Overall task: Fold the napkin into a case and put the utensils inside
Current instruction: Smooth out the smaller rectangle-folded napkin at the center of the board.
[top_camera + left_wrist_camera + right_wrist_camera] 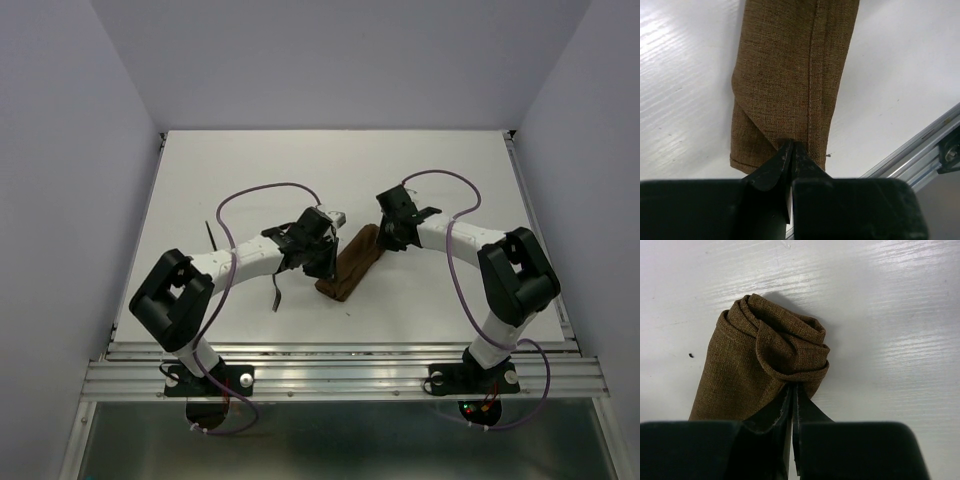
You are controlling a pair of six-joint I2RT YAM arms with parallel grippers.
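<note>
On the table [450,180], the left gripper [791,148] pinches the case [352,262] at its flat near end and the right gripper [792,390] at its bunched far end, both clamped on cloth, apparently keeping the fold together while the utensils [277,293] lie outside.

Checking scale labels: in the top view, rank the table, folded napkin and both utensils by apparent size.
1. table
2. folded napkin
3. near utensil and far utensil: the left arm hides part of each, so unranked.
</note>
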